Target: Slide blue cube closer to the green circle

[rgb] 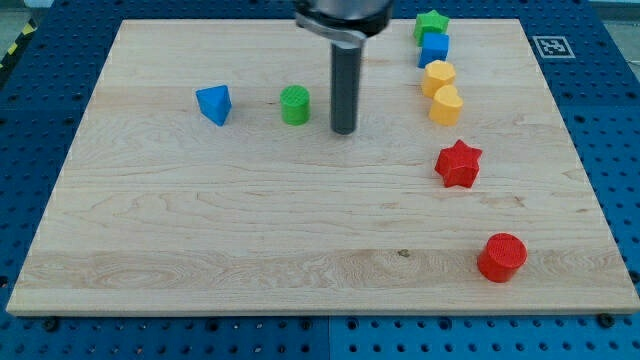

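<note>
- A pale wooden worktop (200,230) fills the view, resting on a blue pegboard surface. The green circle (295,105) serves as the landmark here; it sits in the upper middle of the board.
- My tip (343,131) is the lower end of a straight dark rod, touching down just to the view's right of the green circle, with a small gap between them. There are no jaws on this arm, so nothing is grasped or clenched; it can only push.
- The blue cube (434,48) lies well to the view's right of the green circle and a little higher, near the board's top edge.
- It is hemmed in: a green star (431,23) touches it from above, and two yellow blocks (441,90) continue the line below it.
- My tip stands between the circle and the cube, on the wrong side for pushing. My judgement is that it must go round to the cube's far right side, then shove leftward.
- A blue triangle (214,104) sits to the view's left of the circle, out of the way.
- A red star (459,164) and a red cylinder (501,257) lie lower right of the circle, well apart from the likely path.
</note>
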